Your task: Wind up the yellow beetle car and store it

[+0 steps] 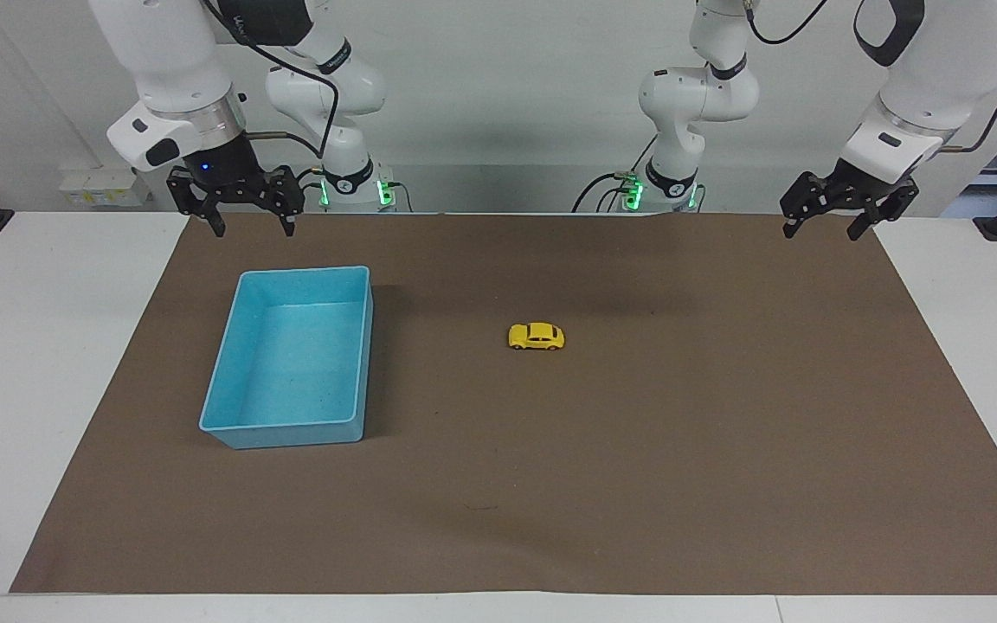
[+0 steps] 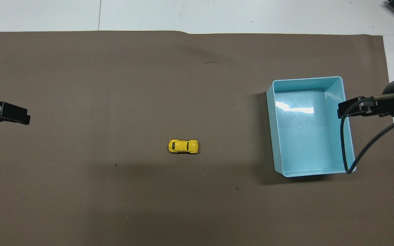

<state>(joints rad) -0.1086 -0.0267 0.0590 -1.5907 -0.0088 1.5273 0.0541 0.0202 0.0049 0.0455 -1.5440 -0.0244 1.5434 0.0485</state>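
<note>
The yellow beetle car (image 1: 537, 337) (image 2: 183, 146) stands on its wheels near the middle of the brown mat, untouched. A light blue bin (image 1: 247, 424) (image 2: 280, 167) with nothing in it sits toward the right arm's end of the table. My right gripper (image 1: 254, 227) hangs open high in the air over the bin's end of the mat. My left gripper (image 1: 823, 230) hangs open over the mat at the left arm's end. Both are well away from the car. In the overhead view only parts of them show at the side edges.
The brown mat (image 1: 637, 450) covers most of the white table (image 1: 22, 363). A black cable (image 2: 345, 143) from the right arm loops over the bin's side in the overhead view. Black posts stand at both table ends by the robots.
</note>
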